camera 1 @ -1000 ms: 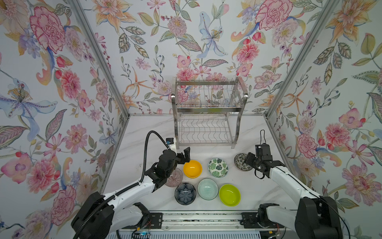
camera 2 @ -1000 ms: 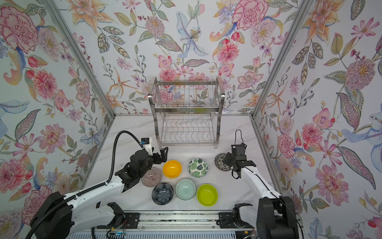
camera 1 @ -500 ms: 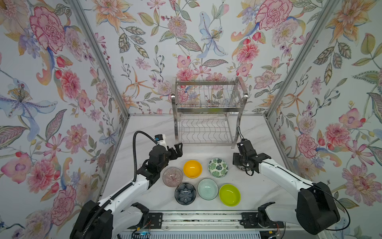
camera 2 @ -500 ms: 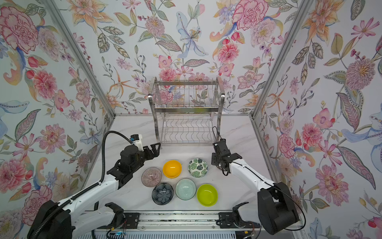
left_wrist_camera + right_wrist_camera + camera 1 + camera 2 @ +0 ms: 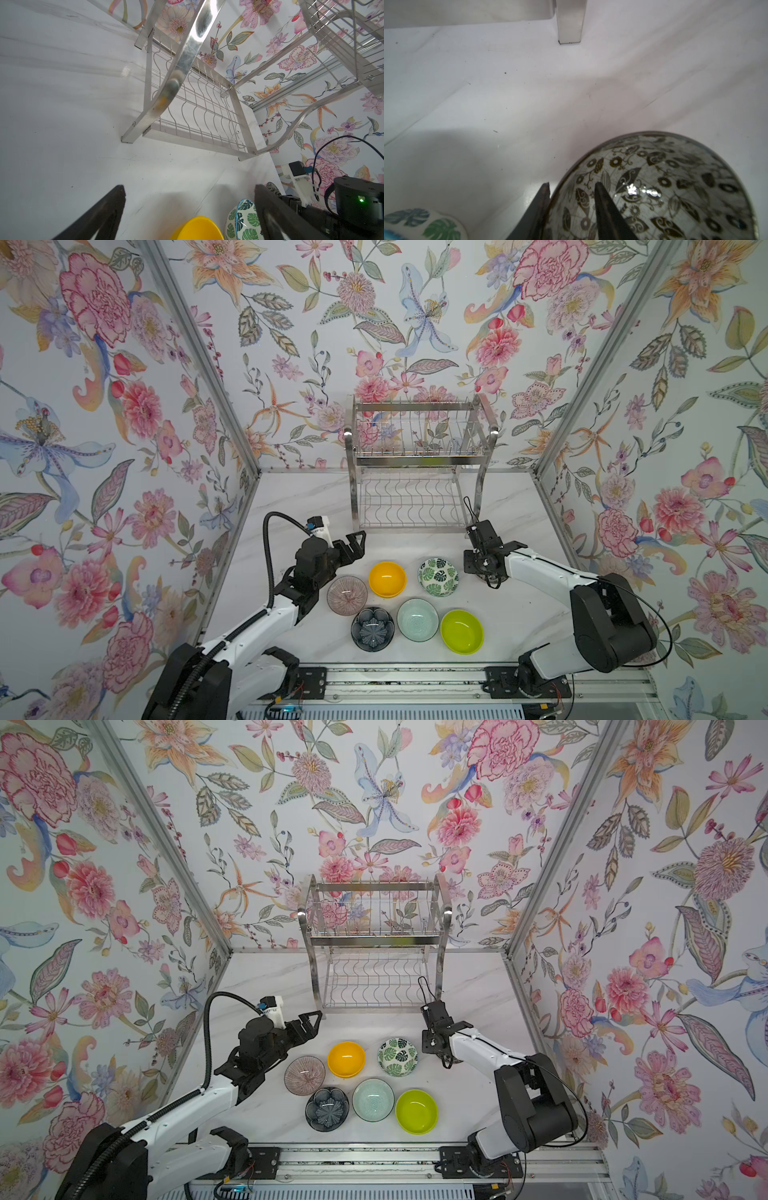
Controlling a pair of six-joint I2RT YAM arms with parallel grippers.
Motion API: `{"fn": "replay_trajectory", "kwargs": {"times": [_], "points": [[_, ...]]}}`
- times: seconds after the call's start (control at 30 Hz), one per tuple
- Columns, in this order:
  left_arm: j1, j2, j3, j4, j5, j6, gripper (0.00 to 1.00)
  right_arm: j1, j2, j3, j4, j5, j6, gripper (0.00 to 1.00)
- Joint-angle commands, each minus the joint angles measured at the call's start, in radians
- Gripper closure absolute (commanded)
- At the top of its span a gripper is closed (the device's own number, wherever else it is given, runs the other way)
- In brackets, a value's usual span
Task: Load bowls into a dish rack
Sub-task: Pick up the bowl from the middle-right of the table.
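Six bowls sit in two rows on the white table: pink ribbed [image 5: 347,595], orange-yellow [image 5: 387,578], leaf-print [image 5: 438,576], dark blue flower-shaped [image 5: 372,628], pale mint [image 5: 417,619] and lime green [image 5: 462,631]. The dish rack [image 5: 419,464] stands behind them with nothing on either tier. My right gripper [image 5: 572,184] straddles the rim of the black-and-white floral bowl [image 5: 664,187], one finger outside the wall and one inside. In both top views the gripper [image 5: 484,568] hides that bowl. My left gripper [image 5: 356,546] hangs wide open behind the pink and orange bowls, holding nothing.
Flowered walls close in the left, back and right sides. The rack's front right leg [image 5: 570,22] stands just beyond the floral bowl. A metal rail [image 5: 415,676] runs along the front edge. Bare table lies between the rack and the bowl rows.
My right gripper has moved left over the floral bowl and its jaws have narrowed around the rim. My left gripper has barely moved, still open.
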Motion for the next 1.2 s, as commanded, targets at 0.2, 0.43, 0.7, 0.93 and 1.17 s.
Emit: {"fn": "replay_trajectory", "kwargs": {"times": [0.2,0.43,0.7,0.93,1.17], "points": [[0.003,0.043,0.004,0.041,0.042,-0.021,0.01,-0.014,0.038,0.030,0.020,0.005,-0.019,0.81],[0.003,0.054,0.001,0.040,0.048,-0.025,0.01,-0.015,0.007,0.041,-0.003,-0.002,-0.028,1.00],[0.003,0.050,0.040,0.007,0.043,-0.002,0.01,-0.031,-0.256,0.051,0.091,-0.235,0.018,1.00],[0.003,0.047,0.116,-0.074,0.074,0.038,0.01,-0.044,-0.402,-0.059,0.566,-0.573,0.218,1.00],[0.067,0.020,0.159,-0.104,0.151,0.016,0.01,-0.015,-0.246,-0.084,0.964,-0.677,0.355,1.00]]}}
